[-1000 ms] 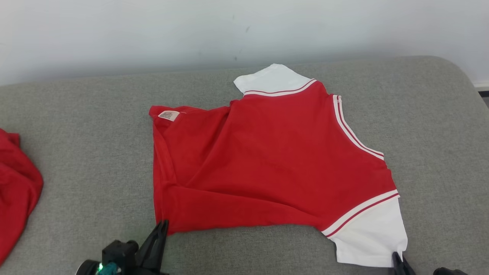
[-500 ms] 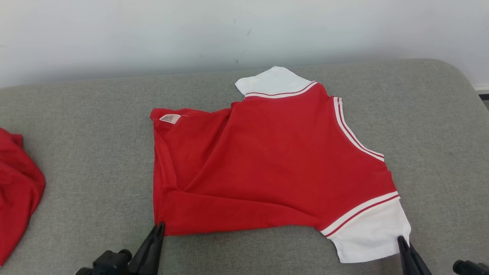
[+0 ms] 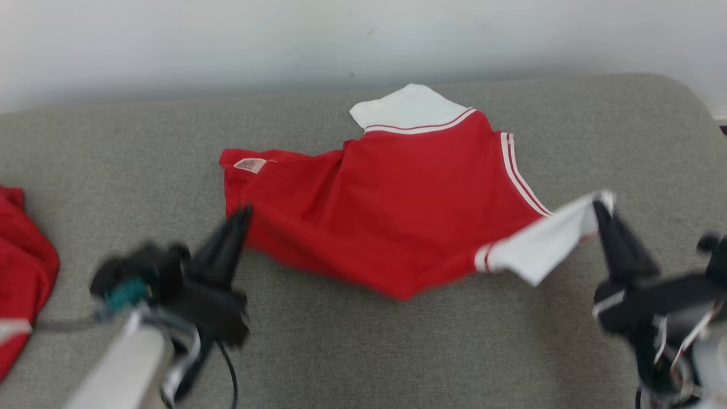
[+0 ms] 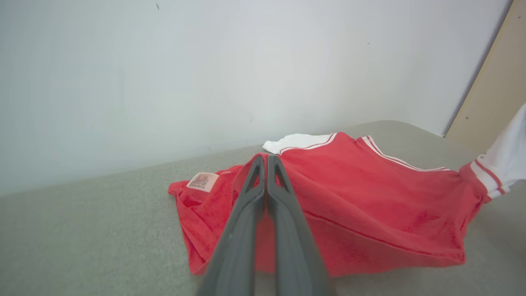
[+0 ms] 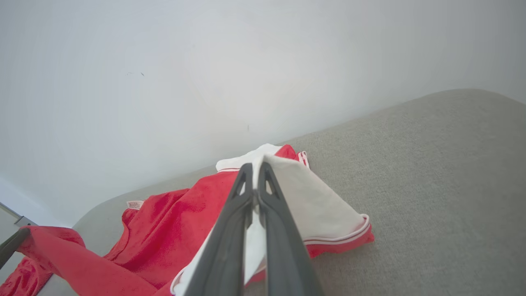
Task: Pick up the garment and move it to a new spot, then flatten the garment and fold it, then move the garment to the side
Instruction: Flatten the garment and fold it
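Cushion (image 3: 363, 352): one, grey, carries everything; unchanged apart from a slight camera shift.
Garment (image 3: 397, 216): one in work, red, mid-cushion. A second ago its near edge lay flat. Now that edge is raised and drawn toward the far side, sagging between the two tools. Judged: flattening is done and the first fold is under way.
Spare garment (image 3: 23, 255): one, red, bunched at the cushion's left edge, well apart, not moved.
Left tool (image 3: 243, 213): closed on the garment's near-left hem corner, now lifted.
Right tool (image 3: 599, 204): closed on the near white sleeve (image 3: 548, 244), now lifted.
Sleeves: two, white; the far sleeve (image 3: 406, 108) lies flat.
Label (image 3: 250, 165): one, at the garment's far-left corner.
Tally: one cushion, two garments, two tools, two sleeves, one label.
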### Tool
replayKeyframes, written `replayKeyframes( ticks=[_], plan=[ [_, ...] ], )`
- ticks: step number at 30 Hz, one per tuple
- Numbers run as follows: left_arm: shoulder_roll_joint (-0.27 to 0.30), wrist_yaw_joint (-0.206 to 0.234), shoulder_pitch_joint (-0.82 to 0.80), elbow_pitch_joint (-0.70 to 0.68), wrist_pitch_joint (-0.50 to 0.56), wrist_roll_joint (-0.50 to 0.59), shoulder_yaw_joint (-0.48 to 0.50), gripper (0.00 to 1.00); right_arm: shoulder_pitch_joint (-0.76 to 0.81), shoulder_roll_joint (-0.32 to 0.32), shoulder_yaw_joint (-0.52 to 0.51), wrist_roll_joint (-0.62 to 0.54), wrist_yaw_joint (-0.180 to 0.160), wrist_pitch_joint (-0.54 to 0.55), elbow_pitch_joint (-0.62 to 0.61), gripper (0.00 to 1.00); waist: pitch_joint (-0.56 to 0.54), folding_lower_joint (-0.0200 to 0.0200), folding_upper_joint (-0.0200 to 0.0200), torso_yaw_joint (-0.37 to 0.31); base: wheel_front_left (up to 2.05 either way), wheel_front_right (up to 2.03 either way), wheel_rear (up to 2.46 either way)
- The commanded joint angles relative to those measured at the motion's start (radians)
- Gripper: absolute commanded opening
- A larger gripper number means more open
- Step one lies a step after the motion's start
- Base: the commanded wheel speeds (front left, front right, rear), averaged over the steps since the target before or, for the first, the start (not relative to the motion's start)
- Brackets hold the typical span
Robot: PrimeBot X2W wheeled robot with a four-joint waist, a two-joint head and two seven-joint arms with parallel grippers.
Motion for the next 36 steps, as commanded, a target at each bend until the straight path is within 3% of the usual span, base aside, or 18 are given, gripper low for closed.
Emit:
replayKeyframes(
  ticks=[1,8,14,18,23,30,36],
  plan=[
    [0.027,0.002,-0.077,-0.013,0.018,-0.042,-0.013,0.00,-0.070,-0.014,-0.006,0.023,0.001,0.018,0.003,0.00,0.034,-0.0001,-0.0001,0.002,0.00,0.00,0.00],
    [0.153,0.003,-0.577,0.010,0.257,-0.331,-0.112,0.00,-0.586,-0.070,-0.050,0.107,0.001,0.152,0.166,0.00,0.195,-0.0001,-0.0001,0.018,0.00,0.00,0.00],
    [0.160,0.002,-1.040,0.171,0.376,-0.446,-0.124,0.00,-1.124,-0.047,-0.098,0.038,0.001,0.211,0.421,0.00,0.360,-0.0001,-0.0001,0.015,0.00,0.00,0.00],
    [0.130,0.002,-1.281,0.308,0.375,-0.464,-0.125,0.00,-1.436,-0.001,-0.156,-0.056,0.002,0.157,0.638,0.00,0.424,-0.0001,-0.0001,0.003,0.00,0.00,0.00],
    [0.087,0.002,-1.496,0.426,0.340,-0.463,-0.164,0.00,-1.697,0.022,-0.198,-0.186,0.002,0.054,0.841,0.00,0.475,-0.0001,-0.0001,-0.005,0.00,0.00,0.00],
    [0.069,0.002,-1.674,0.548,0.206,-0.461,-0.194,0.00,-1.892,0.036,-0.220,-0.283,0.002,-0.077,1.004,0.00,0.527,-0.0001,-0.0001,-0.017,0.00,0.00,0.00],
    [0.068,0.002,-1.738,0.611,0.151,-0.499,-0.241,0.00,-1.982,0.049,-0.196,-0.275,0.002,-0.156,1.063,0.00,0.562,-0.0001,-0.0001,-0.021,0.00,0.00,0.00]
  ],
)
